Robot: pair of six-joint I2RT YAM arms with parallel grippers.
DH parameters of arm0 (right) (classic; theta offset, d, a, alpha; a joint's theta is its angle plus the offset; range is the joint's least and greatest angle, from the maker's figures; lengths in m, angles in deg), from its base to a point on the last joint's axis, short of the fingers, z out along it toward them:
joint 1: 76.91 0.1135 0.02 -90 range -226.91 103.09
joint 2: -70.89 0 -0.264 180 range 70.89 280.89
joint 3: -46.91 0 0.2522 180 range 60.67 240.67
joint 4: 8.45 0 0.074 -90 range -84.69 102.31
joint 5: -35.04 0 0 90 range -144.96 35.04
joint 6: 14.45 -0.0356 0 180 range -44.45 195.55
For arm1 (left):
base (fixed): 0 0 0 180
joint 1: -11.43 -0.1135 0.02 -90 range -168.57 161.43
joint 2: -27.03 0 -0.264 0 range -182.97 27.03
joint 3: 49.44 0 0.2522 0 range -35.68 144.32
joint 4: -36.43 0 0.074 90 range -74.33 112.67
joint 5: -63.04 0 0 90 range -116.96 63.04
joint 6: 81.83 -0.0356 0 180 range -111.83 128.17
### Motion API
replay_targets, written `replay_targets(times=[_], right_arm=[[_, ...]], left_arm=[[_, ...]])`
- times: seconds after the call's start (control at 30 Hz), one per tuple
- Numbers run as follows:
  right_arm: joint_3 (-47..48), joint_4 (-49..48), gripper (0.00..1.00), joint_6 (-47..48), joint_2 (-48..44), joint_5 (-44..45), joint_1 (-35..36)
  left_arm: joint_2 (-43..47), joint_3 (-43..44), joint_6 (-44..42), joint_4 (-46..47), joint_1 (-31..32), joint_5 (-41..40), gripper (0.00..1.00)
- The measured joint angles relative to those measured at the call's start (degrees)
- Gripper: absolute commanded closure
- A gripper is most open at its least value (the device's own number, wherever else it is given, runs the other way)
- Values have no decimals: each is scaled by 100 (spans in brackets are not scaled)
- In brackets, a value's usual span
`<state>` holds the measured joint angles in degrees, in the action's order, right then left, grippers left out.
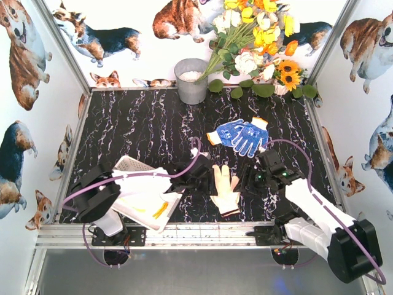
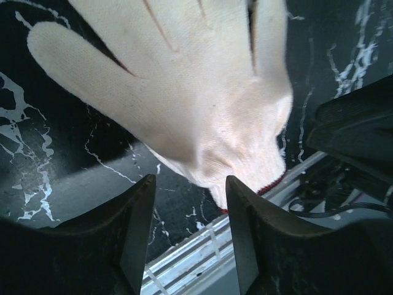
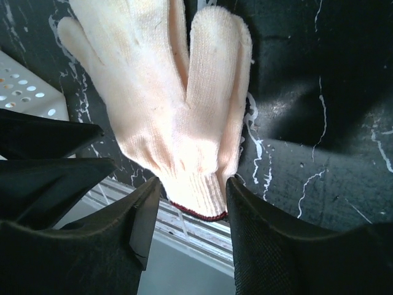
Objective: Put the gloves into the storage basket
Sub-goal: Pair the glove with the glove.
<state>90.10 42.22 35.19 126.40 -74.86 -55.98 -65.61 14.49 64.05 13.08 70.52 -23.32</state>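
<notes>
A cream glove (image 1: 225, 187) with a dark red cuff edge lies flat on the black marble table, between my two grippers. My left gripper (image 1: 201, 176) is at its left, open; in the left wrist view (image 2: 190, 181) the glove (image 2: 184, 80) lies just past the fingertips, its cuff beside the right finger. My right gripper (image 1: 253, 178) is at the glove's right. In the right wrist view (image 3: 194, 184) it is open, with the glove's (image 3: 166, 104) ribbed cuff between the fingertips. Two blue dotted gloves (image 1: 242, 135) lie farther back. The white storage basket (image 1: 132, 163) sits at the near left, partly under my left arm.
A grey metal bucket (image 1: 191, 80) stands at the back, with a bunch of flowers (image 1: 258, 43) to its right. The table's metal rail (image 1: 202, 233) runs along the near edge, close under both grippers. A basket corner (image 3: 24, 92) shows in the right wrist view.
</notes>
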Motion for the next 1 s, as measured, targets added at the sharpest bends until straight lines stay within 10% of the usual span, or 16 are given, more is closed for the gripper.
replay_targets(times=[1.0], right_arm=[[-866,-94,70,-820,-337,-514,595]], left_arm=[[280,-72,-85,271,15,151,54]])
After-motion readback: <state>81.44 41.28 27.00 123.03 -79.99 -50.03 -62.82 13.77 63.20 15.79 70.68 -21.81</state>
